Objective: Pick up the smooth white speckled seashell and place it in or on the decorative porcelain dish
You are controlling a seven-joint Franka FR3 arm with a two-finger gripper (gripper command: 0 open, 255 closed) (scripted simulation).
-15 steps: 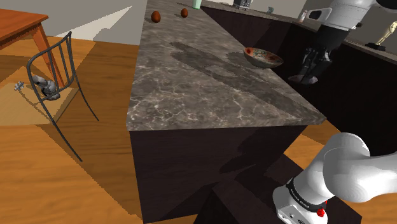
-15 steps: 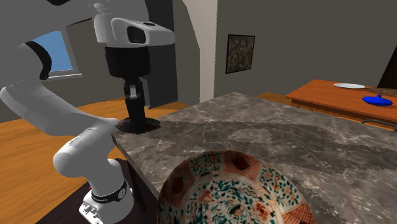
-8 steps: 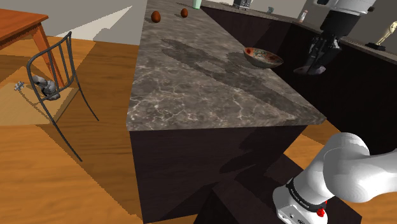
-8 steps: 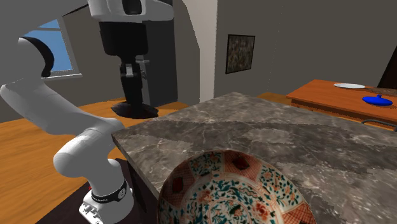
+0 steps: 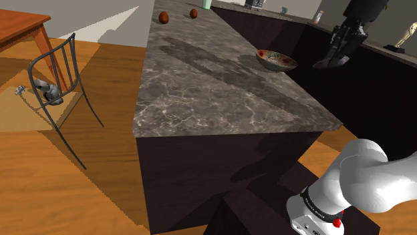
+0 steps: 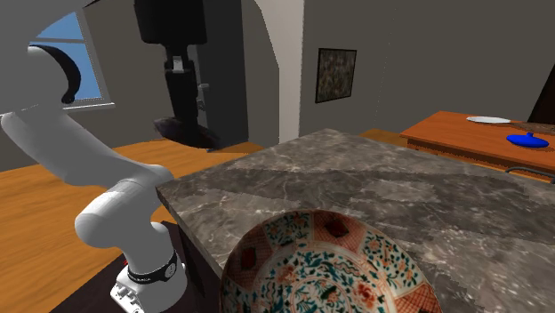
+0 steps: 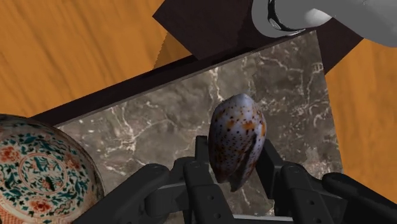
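In the wrist view my gripper (image 7: 234, 160) is shut on the seashell (image 7: 236, 141), a smooth pale oval with brown and orange speckles, clasped upright between the two black fingers. Beneath it lies the dark marble countertop (image 7: 159, 133), and the painted porcelain dish (image 7: 38, 173) sits off to one side of the fingers. From the shoulder view the gripper (image 5: 332, 59) hangs in the air just to the right of the dish (image 5: 276, 61), above counter height. The second exterior view has the dish (image 6: 329, 267) close up and the gripper (image 6: 187, 124) raised beyond the counter's far corner.
Two brown egg-shaped things (image 5: 163, 17) (image 5: 194, 13) stand at the counter's far end. A wire chair (image 5: 57, 80) and a wooden table (image 5: 20, 27) are to the shoulder view's left. A gold trophy (image 5: 405, 37) stands on the back counter. My stand (image 5: 314, 213) sits below.
The gripper has risen steadily with the seashell in it, from beside the counter's edge to well above counter height. The dish has not moved.
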